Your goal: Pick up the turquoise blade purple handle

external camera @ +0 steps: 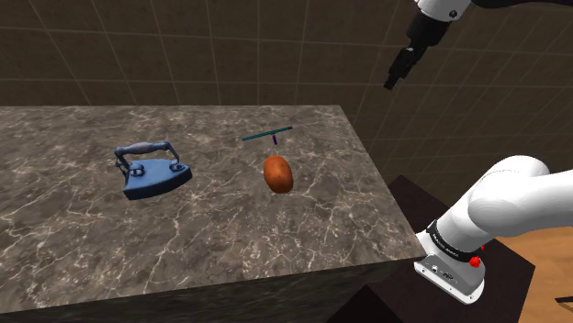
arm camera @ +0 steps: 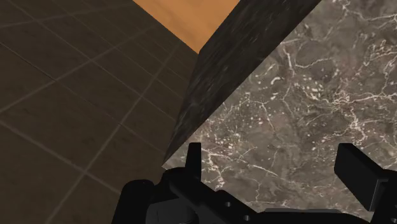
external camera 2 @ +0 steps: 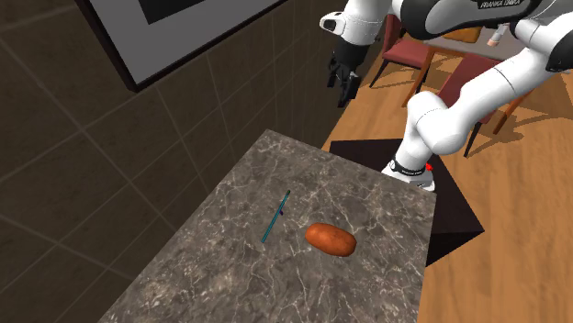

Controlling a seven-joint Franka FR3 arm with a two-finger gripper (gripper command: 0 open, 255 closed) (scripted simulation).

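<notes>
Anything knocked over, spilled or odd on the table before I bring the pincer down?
Nothing stands out. The turquoise-bladed tool lies flat on the marbled table, apart from the orange-brown lump. The blue iron sits on its sole. The pincer hangs open, high by a table corner.

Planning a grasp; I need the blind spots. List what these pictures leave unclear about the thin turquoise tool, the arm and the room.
Thin turquoise bar with a short purple stem: shoulder view, too small to tell what tool it is.
White arm: shoulder view, middle links cut off by the picture's edges.
Dark-framed wall panel: second exterior view, cut off by the top edge.
Reddish chairs: second exterior view, partly behind the arm.
</notes>
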